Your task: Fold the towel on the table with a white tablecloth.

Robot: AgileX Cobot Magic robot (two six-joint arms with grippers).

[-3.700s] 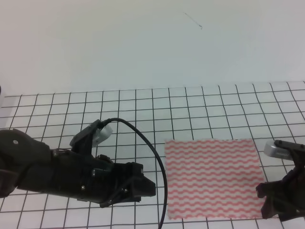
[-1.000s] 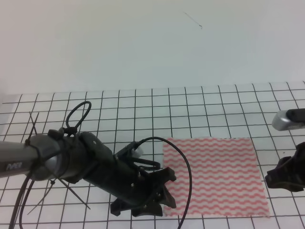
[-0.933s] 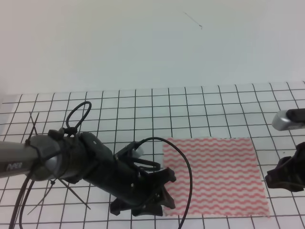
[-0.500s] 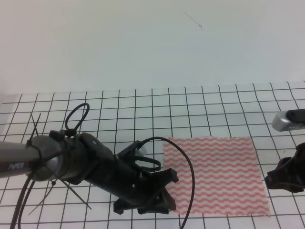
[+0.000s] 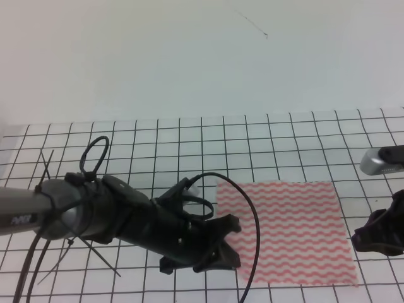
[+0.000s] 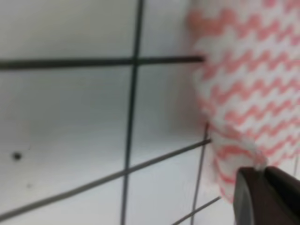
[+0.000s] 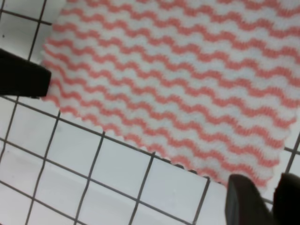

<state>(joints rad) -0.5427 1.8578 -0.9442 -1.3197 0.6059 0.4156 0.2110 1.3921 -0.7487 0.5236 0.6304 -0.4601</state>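
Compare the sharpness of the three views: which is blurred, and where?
Left wrist: soft throughout, the towel edge and grid lines smeared, the fingertips dark blurs. Right wrist: towel stripes fairly crisp, fingers out of focus. Exterior high: evenly lit, mildly soft, no glare.

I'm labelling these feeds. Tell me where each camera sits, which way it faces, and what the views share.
Exterior high: above the table's near side, facing the wall; the left arm reaches the towel's near-left corner, the right claw sits at its right edge.
Left wrist: close to the cloth, facing down; the towel's edge is lifted at the left claw's dark fingertips.
Right wrist: above the towel, facing down; dark fingertips at bottom right.
Shared: striped towel on the grid.
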